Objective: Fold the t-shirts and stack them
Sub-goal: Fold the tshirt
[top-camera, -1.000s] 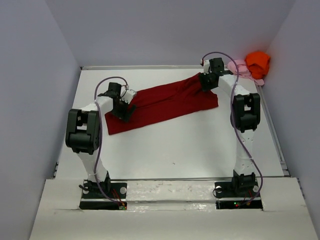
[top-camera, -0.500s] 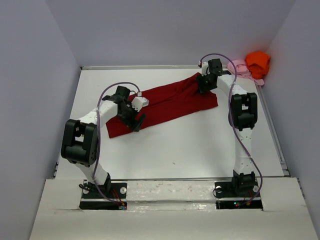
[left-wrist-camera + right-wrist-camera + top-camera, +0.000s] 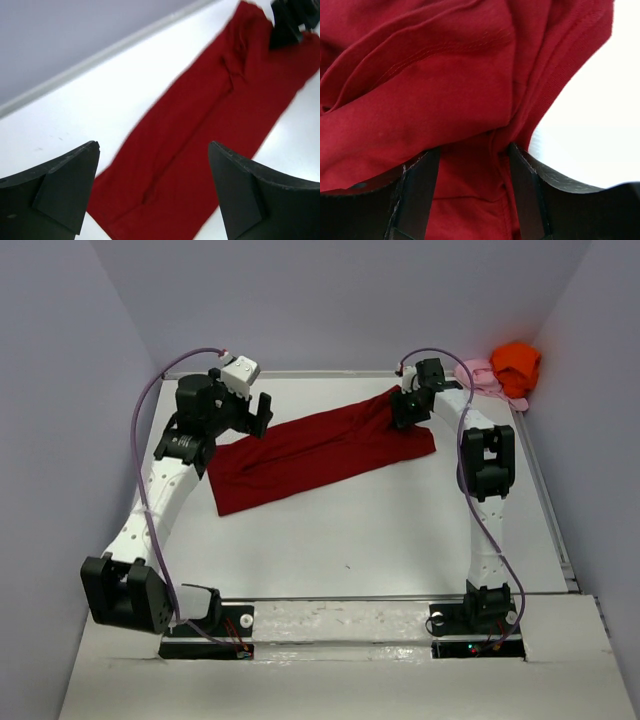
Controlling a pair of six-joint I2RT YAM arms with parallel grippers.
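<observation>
The left hand (image 3: 260, 412) has let go and lifted, open and empty, off the large dark red cloth t-shirt (image 3: 320, 452). The shirt lies stretched below it on the white surface (image 3: 400, 530). The right hand (image 3: 405, 408) stays part open over the shirt's far corner, so folding likely continues.

3 tees: 1 red tee (image 3: 320, 452), 1 orange tee (image 3: 515, 365), 1 pink tee (image 3: 478, 373). 2 grippers: 1 left gripper (image 3: 262, 412), 1 right gripper (image 3: 398, 412). 1 table (image 3: 400, 530).
</observation>
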